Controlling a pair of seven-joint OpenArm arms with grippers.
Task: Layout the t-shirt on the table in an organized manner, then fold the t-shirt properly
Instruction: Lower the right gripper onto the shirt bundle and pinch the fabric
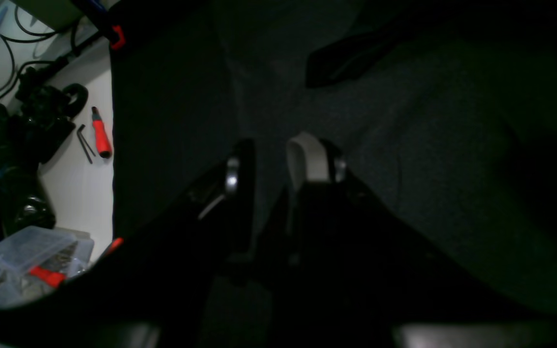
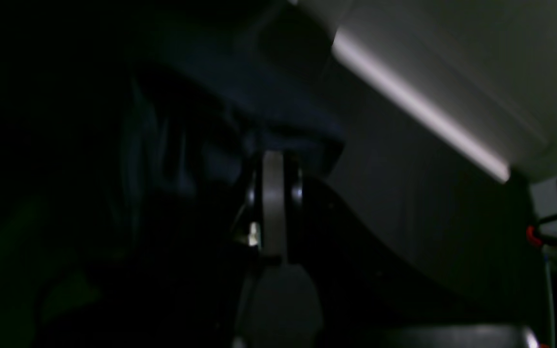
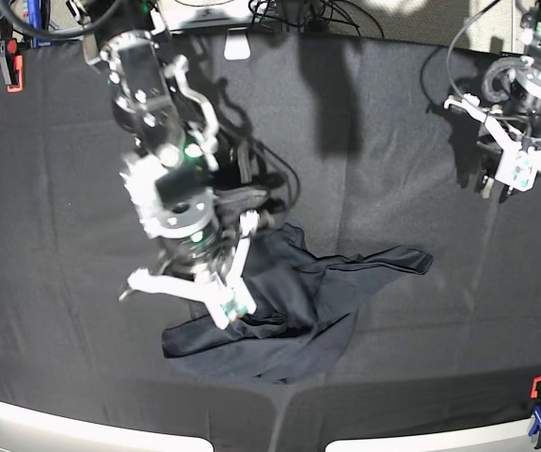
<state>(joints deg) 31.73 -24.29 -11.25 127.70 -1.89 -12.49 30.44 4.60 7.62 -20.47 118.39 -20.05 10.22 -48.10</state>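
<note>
In the base view, nearest the front edge, the wide table (image 3: 54,377) of matte black fabric with a pale rim carries the large, dark navy, slightly sheeny short-sleeved t-shirt (image 3: 298,301), crumpled in a heap near the front centre, one strip reaching out to the side. The right gripper (image 3: 232,309) is high above the heap's edge, blurred there; only the right wrist view shows its jaws drawn together on a fold of bluish cloth (image 2: 278,116) bunched at the fingertips (image 2: 272,193), with the pale rim (image 2: 418,106) of the table beyond.

Farther back in the base view, the left gripper (image 3: 519,174) hangs well apart from the shirt over bare black cloth. The left wrist view shows its jaws partly apart with nothing between them, one pale fingertip (image 1: 307,157) lit, and things the other views miss: a red-handled screwdriver (image 1: 100,133) and hex keys (image 1: 84,142) on a white surface beside the cloth, and a clear plastic box (image 1: 32,251) nearer the camera.
</note>
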